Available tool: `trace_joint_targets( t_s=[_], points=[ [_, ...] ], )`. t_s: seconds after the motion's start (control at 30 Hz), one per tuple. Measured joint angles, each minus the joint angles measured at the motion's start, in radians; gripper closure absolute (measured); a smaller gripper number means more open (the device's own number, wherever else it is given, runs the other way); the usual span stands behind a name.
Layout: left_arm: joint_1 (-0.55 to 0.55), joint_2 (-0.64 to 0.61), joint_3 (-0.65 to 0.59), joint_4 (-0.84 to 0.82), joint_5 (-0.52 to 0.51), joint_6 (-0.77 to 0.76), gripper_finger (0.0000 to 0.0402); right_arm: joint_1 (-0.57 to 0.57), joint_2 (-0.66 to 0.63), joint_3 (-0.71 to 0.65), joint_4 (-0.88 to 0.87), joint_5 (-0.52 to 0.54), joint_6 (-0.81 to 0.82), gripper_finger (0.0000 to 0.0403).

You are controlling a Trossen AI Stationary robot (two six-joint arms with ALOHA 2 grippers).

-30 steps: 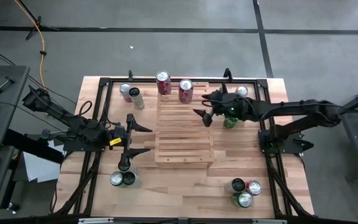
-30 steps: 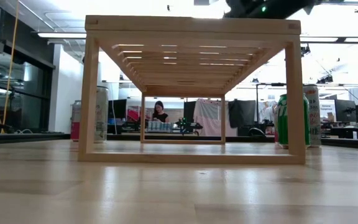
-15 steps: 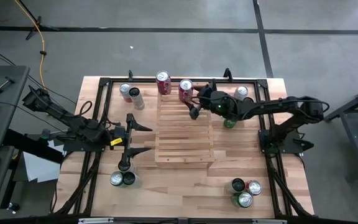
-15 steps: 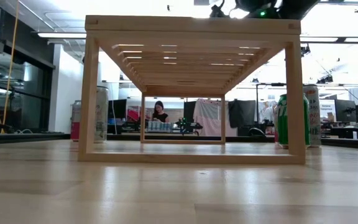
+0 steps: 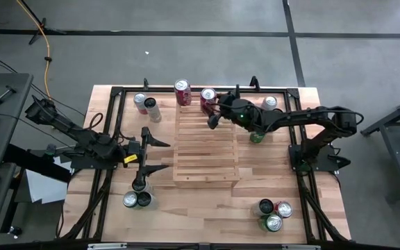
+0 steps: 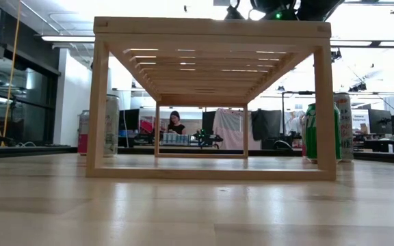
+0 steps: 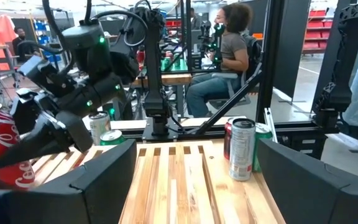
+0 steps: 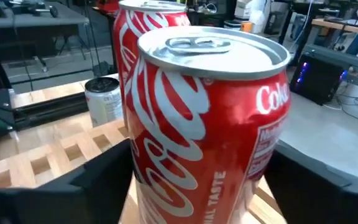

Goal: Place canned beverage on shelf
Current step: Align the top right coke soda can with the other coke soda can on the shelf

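The shelf [image 5: 206,149] is a light-wood slatted rack in the middle of the table. Two red cans stand upright on its far end, one [image 5: 182,91] to the left and a cola can [image 8: 204,118] beside it. My right gripper [image 5: 213,114] reaches in from the table's right, nearly level. It is open, with one finger on each side of the cola can's lower body. My left gripper [image 5: 164,155] waits open at the shelf's left side, pointing at the shelf and touching nothing. My right gripper has its two fingers [image 8: 98,180] on opposite sides of the cola can's lower body [image 8: 166,186], coming level from the table's right. The can stands upright on the slats. I cannot tell whether the fingers touch it.
A green can [image 5: 257,136] and a silver can [image 5: 270,102] stand on the table right of the shelf, under my right arm. Two cans [image 5: 145,105] stand at the far left and two [image 5: 137,200] at the near left. Three more [image 5: 273,212] stand at the near right.
My right gripper has moved from over the shelf's right side toward the far-left, up to the red cola can, and has tipped slightly downward. The can has stayed where it was.
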Motion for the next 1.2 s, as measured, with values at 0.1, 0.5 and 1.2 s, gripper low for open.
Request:
trace_joint_targets(
  t_s=[0.1,0.5,1.2],
  points=[
    [0.000,0.000,0.000,0.001,-0.001,0.000,0.0078,0.000,0.000,-0.001,0.014,-0.003,-0.001,0.0130],
    [0.000,0.000,0.000,0.028,-0.004,0.008,0.0078,-0.035,0.015,-0.001,0.142,-0.034,0.000,0.0130],
    [-0.002,0.000,0.000,0.022,-0.027,0.014,0.0078,-0.070,0.143,0.145,0.008,-0.111,-0.023,0.0130]
  ],
)
